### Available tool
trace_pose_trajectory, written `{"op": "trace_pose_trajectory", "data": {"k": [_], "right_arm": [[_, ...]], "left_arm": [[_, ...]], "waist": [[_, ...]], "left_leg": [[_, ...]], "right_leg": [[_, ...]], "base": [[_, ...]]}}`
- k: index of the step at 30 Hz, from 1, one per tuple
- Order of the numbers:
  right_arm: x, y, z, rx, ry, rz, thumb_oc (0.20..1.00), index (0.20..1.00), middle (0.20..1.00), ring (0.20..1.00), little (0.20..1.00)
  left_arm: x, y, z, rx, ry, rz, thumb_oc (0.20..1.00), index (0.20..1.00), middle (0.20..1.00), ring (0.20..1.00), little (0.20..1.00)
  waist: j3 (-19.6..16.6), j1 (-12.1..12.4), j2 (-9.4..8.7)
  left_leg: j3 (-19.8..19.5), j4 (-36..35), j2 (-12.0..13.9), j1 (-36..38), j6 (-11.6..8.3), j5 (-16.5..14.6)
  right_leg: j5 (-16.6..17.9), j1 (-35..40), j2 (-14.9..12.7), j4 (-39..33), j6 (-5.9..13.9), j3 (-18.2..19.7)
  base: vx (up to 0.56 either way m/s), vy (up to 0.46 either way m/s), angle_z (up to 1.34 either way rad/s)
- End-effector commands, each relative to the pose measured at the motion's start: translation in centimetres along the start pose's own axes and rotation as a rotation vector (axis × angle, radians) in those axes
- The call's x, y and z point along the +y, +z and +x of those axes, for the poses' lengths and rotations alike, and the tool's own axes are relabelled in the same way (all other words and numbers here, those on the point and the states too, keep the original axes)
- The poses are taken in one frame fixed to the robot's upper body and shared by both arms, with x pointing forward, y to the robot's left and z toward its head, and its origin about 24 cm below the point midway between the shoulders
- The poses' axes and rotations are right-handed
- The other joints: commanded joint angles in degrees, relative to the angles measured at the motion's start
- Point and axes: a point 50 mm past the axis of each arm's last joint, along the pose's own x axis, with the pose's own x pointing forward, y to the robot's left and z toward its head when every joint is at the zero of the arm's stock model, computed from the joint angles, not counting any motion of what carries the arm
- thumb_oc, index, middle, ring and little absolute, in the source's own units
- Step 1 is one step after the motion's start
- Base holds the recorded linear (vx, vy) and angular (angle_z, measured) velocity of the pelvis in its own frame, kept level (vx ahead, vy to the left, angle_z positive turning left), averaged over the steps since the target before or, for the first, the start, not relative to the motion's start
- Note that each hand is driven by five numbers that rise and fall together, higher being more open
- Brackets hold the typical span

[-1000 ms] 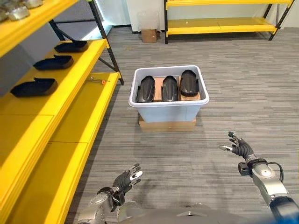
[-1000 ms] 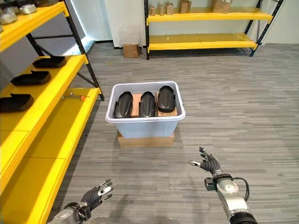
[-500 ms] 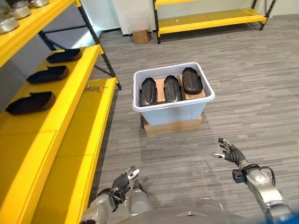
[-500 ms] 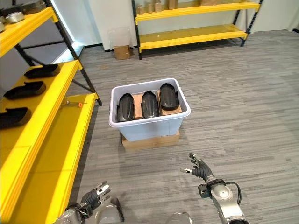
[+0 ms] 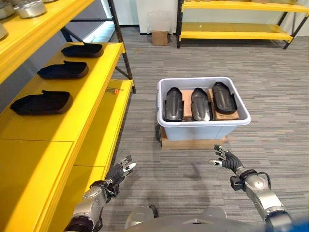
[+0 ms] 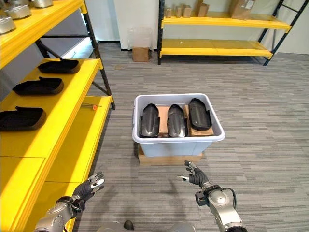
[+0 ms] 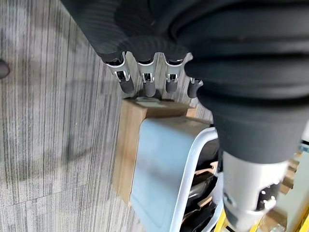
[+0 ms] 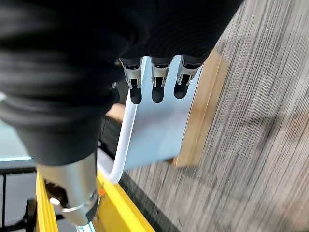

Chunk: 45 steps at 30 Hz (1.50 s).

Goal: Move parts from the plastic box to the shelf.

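Grey carpet [image 5: 270, 72], yellow shelf [image 5: 72, 121], plastic box [image 5: 203, 126]

This looks like a storeroom or a small warehouse. Long yellow shelves [image 5: 72, 106] on black metal legs run down the left side of the frame. Black plastic parts [image 5: 42, 102] lie in a row on one shelf, and shiny metal pots [image 5: 30, 8] sit on the top one at the upper left. More yellow shelves [image 6: 212, 48] stand by the back wall at the top, with cardboard boxes [image 6: 240, 7] on them. The floor [image 5: 270, 82] is grey striped carpet. In the middle, a pale plastic box [image 5: 203, 126] full of black parts sits on a flat cardboard box [image 5: 193, 143].
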Motion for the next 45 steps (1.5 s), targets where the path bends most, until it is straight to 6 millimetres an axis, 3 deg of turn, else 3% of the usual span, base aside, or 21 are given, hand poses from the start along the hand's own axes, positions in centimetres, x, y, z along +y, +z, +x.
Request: {"op": "trace_pose_trajectory", "data": {"k": [1,2,3,4,6,8,9,11,15,19,20,21,23,26,27,28,29,33,36,45], "right_arm": [[-1.7,2.3,-0.6,-0.144,-0.046,-0.048,1.000,1.000,1.000,1.000,1.000],[-1.8,2.3,-0.7,-0.149,-0.048,-0.045,1.000,1.000,1.000,1.000,1.000],[-1.9,2.2,-0.9,-0.155,-0.049,-0.029,1.000,1.000,1.000,1.000,1.000],[-1.8,2.0,-1.0,-0.168,-0.047,-0.012,1.000,1.000,1.000,1.000,1.000],[-1.3,1.9,-1.2,-0.189,-0.053,0.015,1.000,1.000,1.000,1.000,1.000],[-1.1,2.0,-1.2,-0.191,-0.053,0.021,1.000,1.000,1.000,1.000,1.000],[-1.0,1.9,-1.2,-0.179,-0.062,0.008,1.000,1.000,1.000,1.000,1.000],[-1.2,1.7,-1.3,-0.163,-0.071,0.036,1.000,1.000,1.000,1.000,1.000],[-2.0,1.5,-1.3,-0.141,-0.117,0.014,1.000,1.000,1.000,1.000,1.000],[-4.7,1.8,-1.2,-0.122,-0.217,0.029,1.000,1.000,1.000,1.000,1.000],[-5.0,2.0,-1.2,-0.125,-0.226,0.024,1.000,1.000,1.000,1.000,1.000],[-5.4,2.1,-1.5,-0.131,-0.243,0.013,1.000,1.000,1.000,1.000,1.000],[-5.6,2.1,-1.7,-0.149,-0.256,0.016,1.000,1.000,1.000,1.000,1.000],[-5.4,2.0,-1.9,-0.162,-0.251,0.030,1.000,1.000,1.000,1.000,1.000],[-5.2,1.8,-2.1,-0.163,-0.254,0.040,1.000,1.000,1.000,1.000,1.000],[-5.1,1.6,-2.3,-0.159,-0.254,0.046,1.000,1.000,1.000,1.000,1.000],[-4.8,1.6,-2.5,-0.168,-0.256,0.055,1.000,1.000,1.000,1.000,1.000],[-4.6,1.6,-2.4,-0.187,-0.265,0.116,1.000,1.000,1.000,1.000,1.000],[-4.3,1.5,-2.5,-0.194,-0.249,0.117,1.000,1.000,1.000,1.000,1.000],[-3.3,2.8,-1.8,-0.241,-0.204,0.076,1.000,1.000,1.000,1.000,1.000]], "left_arm": [[-1.8,0.6,0.0,-0.038,-0.086,0.060,1.000,1.000,1.000,1.000,1.000],[-1.9,0.8,0.1,-0.032,-0.087,0.073,1.000,1.000,1.000,1.000,1.000],[-2.1,0.7,0.2,-0.025,-0.085,0.094,1.000,1.000,1.000,1.000,1.000],[-2.1,0.7,0.1,-0.035,-0.063,0.116,1.000,1.000,1.000,1.000,1.000],[-1.8,0.3,-0.6,-0.071,-0.050,0.117,1.000,1.000,1.000,1.000,1.000],[-1.8,0.2,-0.9,-0.090,-0.068,0.118,1.000,1.000,1.000,1.000,1.000],[-1.6,-0.1,-1.6,-0.103,-0.070,0.110,1.000,1.000,1.000,1.000,1.000],[-1.4,-0.3,-1.9,-0.101,-0.057,0.093,1.000,1.000,1.000,1.000,1.000],[-1.1,-0.6,-2.6,-0.096,-0.047,0.069,1.000,1.000,1.000,1.000,1.000],[-0.7,-0.3,-2.8,-0.100,-0.039,0.045,1.000,1.000,1.000,1.000,1.000],[-0.8,0.0,-2.8,-0.124,-0.037,0.030,1.000,1.000,1.000,1.000,1.000],[-0.9,0.7,-2.6,-0.166,-0.011,0.013,1.000,1.000,1.000,1.000,1.000],[-0.4,2.2,-2.5,-0.290,0.118,-0.010,1.000,1.000,1.000,1.000,1.000],[0.0,3.1,-2.7,-0.374,0.183,-0.012,1.000,1.000,1.000,1.000,1.000],[0.0,3.4,-2.9,-0.412,0.215,-0.016,1.000,1.000,1.000,1.000,1.000],[0.0,3.4,-3.0,-0.427,0.227,-0.021,1.000,1.000,1.000,1.000,1.000],[-0.2,3.4,-3.0,-0.436,0.237,-0.016,1.000,1.000,1.000,1.000,1.000],[-0.2,3.1,-2.7,-0.400,0.227,0.008,1.000,1.000,1.000,1.000,1.000],[0.0,2.8,-2.8,-0.383,0.231,0.004,1.000,1.000,1.000,1.000,1.000],[0.5,1.7,-3.1,-0.340,0.242,-0.020,1.000,1.000,1.000,1.000,1.000]], "waist": [[-0.08,-2.17,0.73],[0.48,-2.48,0.35],[1.33,-2.85,-0.20],[2.49,-3.30,-0.02],[3.86,-3.15,0.67],[3.85,-2.82,0.25],[3.77,-1.50,-0.53],[3.70,-1.07,-1.49],[2.49,0.16,-1.78],[0.33,-1.08,-2.24],[-0.19,-1.64,-1.63],[-0.43,-1.83,-1.00],[0.48,-1.78,-0.43],[1.16,-2.53,0.08],[1.29,-2.95,0.21],[1.40,-3.04,0.48],[1.84,-2.97,0.21],[1.42,-3.22,0.78],[1.58,-3.18,0.75],[2.90,-1.61,0.69]], "left_leg": [[-3.58,-0.08,-1.57,0.00,-1.13,-0.72],[-4.01,-0.21,-1.45,0.99,-1.47,-1.44],[-4.12,0.10,-1.01,2.40,-1.83,-3.17],[-4.25,1.21,0.79,3.41,-2.18,-5.21],[-3.59,3.73,3.97,3.26,-2.74,-6.32],[-3.34,4.70,4.39,2.53,-3.05,-6.06],[-2.79,7.50,5.74,2.01,-4.42,-6.28],[-2.12,8.41,6.10,1.75,-4.91,-5.20],[-1.49,10.66,8.65,2.52,-6.63,-6.46],[4.74,18.83,13.50,3.81,-8.02,-9.02],[6.91,20.91,15.39,4.24,-8.93,-7.70],[7.72,23.63,16.58,2.59,-10.06,-4.21],[5.30,24.68,14.71,-1.84,-10.09,0.01],[5.51,14.78,13.71,1.03,-10.07,0.49],[5.48,5.55,13.33,3.22,-10.26,1.46],[4.51,3.46,13.89,3.67,-11.07,1.90],[3.30,3.08,14.28,2.54,-10.80,3.37],[3.61,1.77,13.28,3.34,-10.12,1.92],[3.37,1.75,11.84,2.10,-8.40,2.84],[2.20,2.29,11.01,0.47,-7.19,3.01]], "right_leg": [[4.14,4.48,4.28,-22.30,-2.56,-11.51],[6.24,4.39,2.64,-26.98,-2.41,-11.99],[10.76,3.22,-0.10,-32.30,-1.77,-11.47],[14.31,-1.02,-3.06,-35.09,-1.22,-9.04],[14.35,-4.24,-5.24,-34.72,-0.69,-7.36],[13.59,-2.13,-5.31,-36.42,-0.46,-8.53],[11.22,4.20,-4.72,-38.76,0.18,-12.27],[10.83,6.17,-4.75,-39.86,-0.35,-14.83],[8.26,9.39,-3.08,-39.49,-0.32,-17.99],[5.26,9.69,-1.65,-37.50,-3.50,-20.40],[3.98,10.28,-0.43,-37.41,-4.57,-20.87],[2.67,11.60,1.59,-38.40,-5.91,-20.89],[2.35,12.03,3.81,-39.39,-7.51,-19.41],[3.43,10.47,2.97,-38.30,-6.30,-19.34],[4.34,9.87,1.79,-38.25,-5.15,-19.77],[4.37,10.05,1.72,-38.62,-4.15,-18.98],[4.24,9.68,1.64,-38.64,-4.83,-18.07],[1.73,9.40,-0.79,-35.20,-3.00,-19.33],[1.86,9.69,0.12,-35.26,-3.79,-18.52],[0.55,10.07,0.40,-33.65,-3.41,-17.20]], "base": [[0.29,-0.197,0.05],[0.36,-0.317,0.32],[0.36,-0.369,0.22],[0.38,-0.436,0.23],[0.34,-0.421,0.20],[0.40,-0.350,0.23],[0.49,-0.399,0.44],[0.45,-0.315,0.37],[0.41,-0.257,-0.14],[0.39,-0.288,-0.05],[0.31,-0.232,0.06],[0.29,-0.207,0.15],[0.18,-0.148,0.08],[0.11,0.055,-0.35],[0.16,0.223,-0.34],[0.11,0.254,-0.33],[0.05,0.193,-0.45],[0.05,0.223,-0.34],[0.02,0.185,0.28],[0.05,0.109,0.13]]}}
